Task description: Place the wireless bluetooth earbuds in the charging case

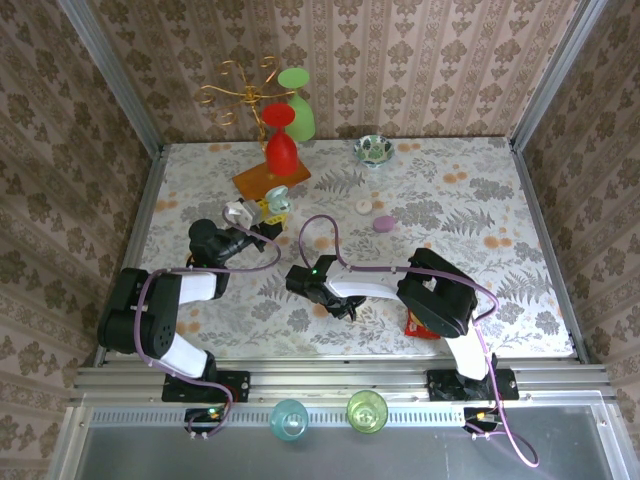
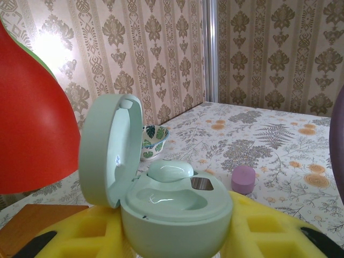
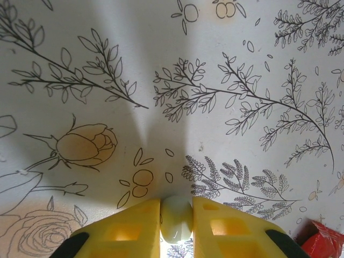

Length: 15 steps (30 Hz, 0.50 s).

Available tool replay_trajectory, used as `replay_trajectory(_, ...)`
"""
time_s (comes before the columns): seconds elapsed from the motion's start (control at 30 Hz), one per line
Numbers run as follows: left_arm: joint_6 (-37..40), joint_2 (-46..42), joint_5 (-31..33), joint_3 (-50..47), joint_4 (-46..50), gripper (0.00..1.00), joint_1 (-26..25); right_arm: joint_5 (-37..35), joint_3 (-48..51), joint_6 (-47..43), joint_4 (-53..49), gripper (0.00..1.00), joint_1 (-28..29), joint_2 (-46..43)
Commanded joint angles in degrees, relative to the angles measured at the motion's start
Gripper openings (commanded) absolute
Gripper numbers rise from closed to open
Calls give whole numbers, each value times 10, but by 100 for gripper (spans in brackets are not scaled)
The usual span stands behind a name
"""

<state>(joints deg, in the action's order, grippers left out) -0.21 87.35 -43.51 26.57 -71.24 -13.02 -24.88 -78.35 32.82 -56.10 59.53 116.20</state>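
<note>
**Top external:** The left gripper (image 1: pixel 274 202) is seen beside a wooden base (image 1: pixel 270 178); the open mint charging case can be seen in its fingers. A lilac case (image 1: pixel 383 223) is noted apart on the table (image 1: pixel 500 200).

**Left wrist:** The jaws are clamped on the mint charging case (image 2: pixel 177 215), lid raised; 1 mint earbud (image 2: pixel 170 170) is seated inside.

**Right wrist:** The right gripper (image 3: pixel 176 207) is nearly closed, with 1 pale earbud (image 3: pixel 176 217) pinched between its fingertips. A red packet (image 3: pixel 322 239) is cut off.

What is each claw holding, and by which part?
Left claw grips the open mint charging case by its lower body; right claw pinches a pale mint earbud by its sides.
</note>
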Motion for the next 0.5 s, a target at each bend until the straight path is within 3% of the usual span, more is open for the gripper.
replay_trajectory(0.0, 10, -12, -10, -4, -22, 18, 4, 13, 13, -1, 10, 18, -5, -42)
replay_trajectory(0.13, 18, -12, -17, -1, -23, 18, -4, 73, 40, -23, 83, 18, -39, -131)
replay_trajectory(0.3, 24, -12, -24, 7, -23, 18, -25, 222, 103, -50, 268, 18, -109, -261)
replay_trajectory(0.47, 24, -9, -40, 18, -23, 19, -50, 370, 150, -17, 463, 16, -179, -339)
